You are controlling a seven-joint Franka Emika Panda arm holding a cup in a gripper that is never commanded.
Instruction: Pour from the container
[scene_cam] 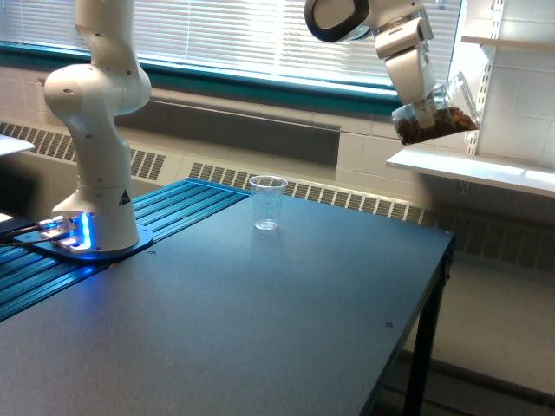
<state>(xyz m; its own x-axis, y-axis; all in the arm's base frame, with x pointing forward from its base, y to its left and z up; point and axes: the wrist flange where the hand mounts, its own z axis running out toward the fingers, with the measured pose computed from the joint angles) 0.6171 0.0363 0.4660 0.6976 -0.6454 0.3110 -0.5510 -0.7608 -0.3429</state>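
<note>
The container point(440, 111), a clear plastic cup with brown pieces inside, hangs high at the exterior view's upper right, tilted with its mouth toward the right. My gripper point(427, 108) is shut on it, its fingers mostly hidden against the cup. A slimmer clear cup point(267, 202) stands upright and empty on the dark table point(260, 329), well below and to the left of the held container.
The arm's white base point(95, 234) stands on the table's left side with a blue light. White shelves point(486, 165) are fixed to the wall just behind the held container. A radiator grille point(347, 195) runs along the wall beyond the table's far edge.
</note>
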